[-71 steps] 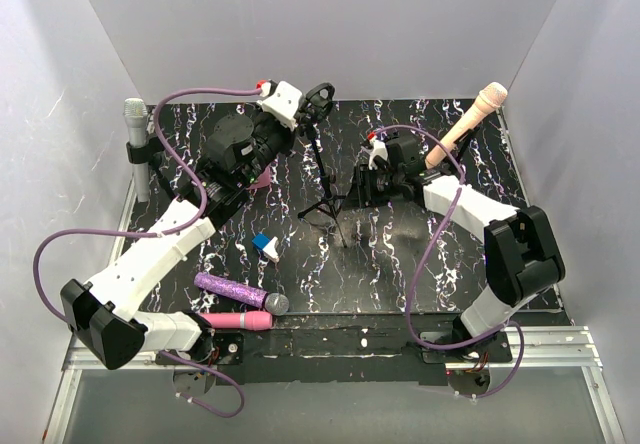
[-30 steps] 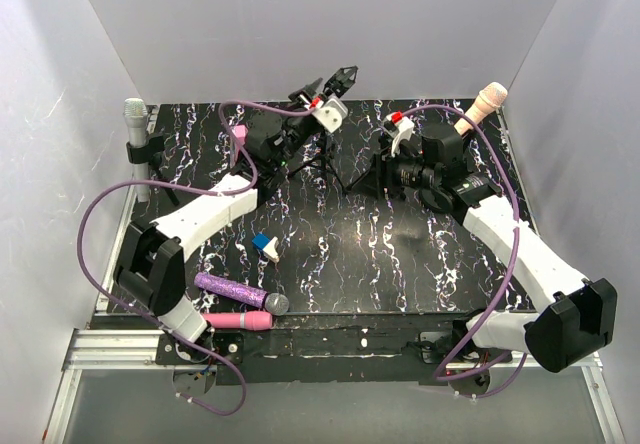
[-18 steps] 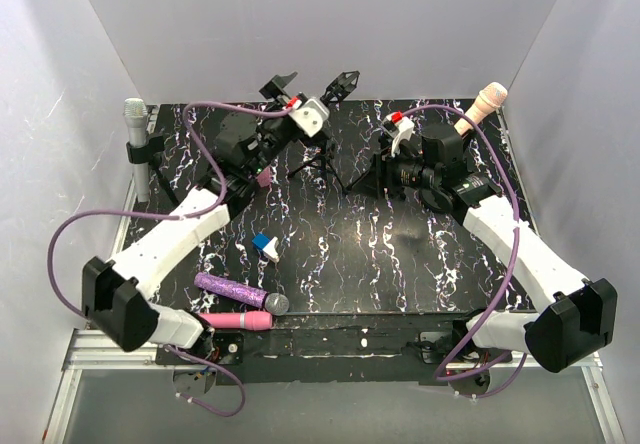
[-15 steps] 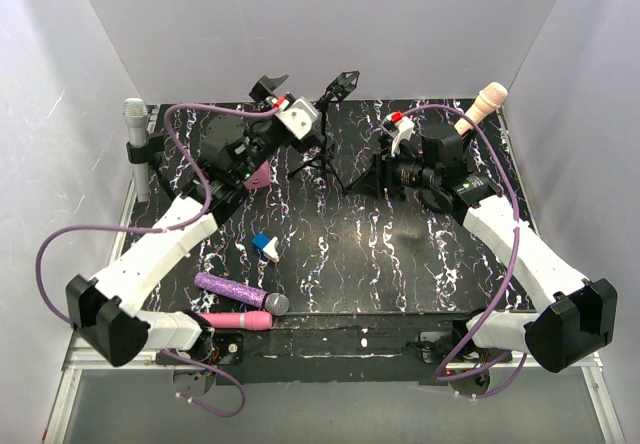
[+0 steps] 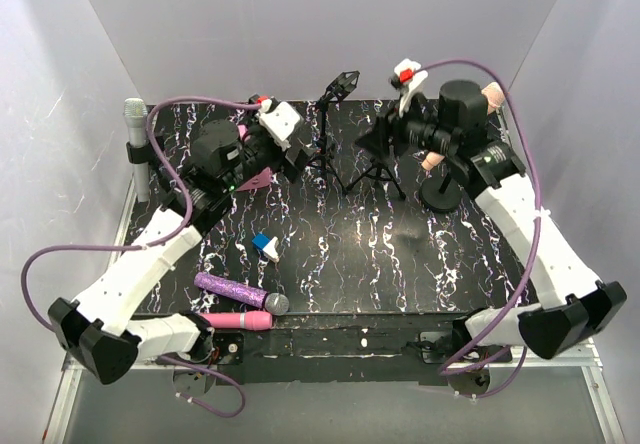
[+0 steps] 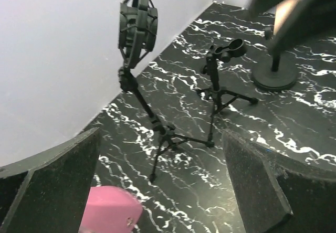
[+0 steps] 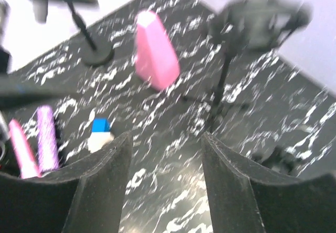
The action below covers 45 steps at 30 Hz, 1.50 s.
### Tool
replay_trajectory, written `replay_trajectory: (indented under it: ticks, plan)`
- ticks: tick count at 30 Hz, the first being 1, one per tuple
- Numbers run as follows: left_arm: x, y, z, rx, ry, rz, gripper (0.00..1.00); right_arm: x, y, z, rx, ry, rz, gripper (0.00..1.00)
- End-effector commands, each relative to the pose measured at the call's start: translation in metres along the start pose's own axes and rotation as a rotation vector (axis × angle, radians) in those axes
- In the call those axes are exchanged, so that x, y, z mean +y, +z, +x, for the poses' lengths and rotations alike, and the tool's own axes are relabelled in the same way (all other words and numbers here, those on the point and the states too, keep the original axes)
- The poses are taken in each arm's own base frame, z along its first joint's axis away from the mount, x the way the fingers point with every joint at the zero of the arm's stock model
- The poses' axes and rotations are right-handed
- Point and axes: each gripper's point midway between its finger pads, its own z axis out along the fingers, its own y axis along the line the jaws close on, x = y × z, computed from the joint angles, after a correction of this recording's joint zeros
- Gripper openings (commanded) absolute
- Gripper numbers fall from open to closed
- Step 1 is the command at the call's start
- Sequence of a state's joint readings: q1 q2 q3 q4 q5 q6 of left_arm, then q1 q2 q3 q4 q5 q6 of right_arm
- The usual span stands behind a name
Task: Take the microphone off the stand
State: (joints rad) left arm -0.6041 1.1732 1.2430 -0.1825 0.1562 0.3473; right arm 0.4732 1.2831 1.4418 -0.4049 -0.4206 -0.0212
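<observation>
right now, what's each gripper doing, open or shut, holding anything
left gripper: open, gripping nothing
right gripper: open, gripping nothing

Glossy black, white-veined marbled table (image 5: 350, 256)

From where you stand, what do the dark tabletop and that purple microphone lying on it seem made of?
Tabletop: black with white veins, slight sheen; marble or marble-print laminate, can't tell which. Purple microphone: speckled, glittery body, likely sparkle-coated plastic; its grey head looks like metal mesh.
</observation>
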Motion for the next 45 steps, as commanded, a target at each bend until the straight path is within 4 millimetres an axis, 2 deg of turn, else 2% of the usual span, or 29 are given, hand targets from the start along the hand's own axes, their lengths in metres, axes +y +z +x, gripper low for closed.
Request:
replay_trajectory:
  ticks: [1,3,6,9,12,16,19,24,30,35,38,42,45]
  plan:
    - [-0.003,0.031,0.005,0.004,-0.132,0.026,0.98,-0.024,0.020,-0.061,-0.128,-0.064,0.071,0.63]
    - [0.007,0.050,-0.006,-0.029,-0.146,0.010,0.97,-0.031,0.030,-0.079,-0.158,-0.065,0.078,0.64]
    - [0.010,0.075,-0.011,-0.076,-0.129,0.051,0.93,-0.040,0.042,-0.105,-0.216,-0.057,0.094,0.64]
    - [0.011,0.093,-0.016,-0.119,-0.107,0.082,0.86,-0.052,0.053,-0.114,-0.234,-0.033,0.132,0.62]
    - [0.009,0.112,-0.006,-0.116,-0.095,0.110,0.77,-0.062,0.065,-0.112,-0.229,-0.020,0.153,0.58]
    - [0.017,0.126,0.010,-0.098,-0.080,0.091,0.69,-0.065,0.080,-0.096,-0.194,0.027,0.130,0.54]
    - [0.018,0.132,0.033,-0.061,-0.075,0.120,0.64,-0.068,0.092,-0.076,-0.152,0.083,0.122,0.52]
    - [0.010,0.133,0.080,0.014,-0.050,0.169,0.63,-0.074,0.109,-0.044,-0.079,0.157,0.123,0.51]
    - [-0.003,0.133,0.115,0.074,-0.050,0.225,0.65,-0.077,0.122,-0.006,0.009,0.250,0.127,0.49]
    - [-0.009,0.135,0.131,0.099,-0.064,0.241,0.69,-0.082,0.126,0.019,0.061,0.272,0.148,0.49]
    - [-0.010,0.135,0.140,0.122,-0.069,0.236,0.72,-0.085,0.127,0.024,0.075,0.264,0.162,0.49]
    - [-0.008,0.127,0.127,0.093,-0.061,0.227,0.77,-0.085,0.121,0.024,0.078,0.240,0.167,0.49]
    - [-0.009,0.120,0.123,0.094,-0.062,0.227,0.79,-0.086,0.116,0.038,0.116,0.243,0.186,0.52]
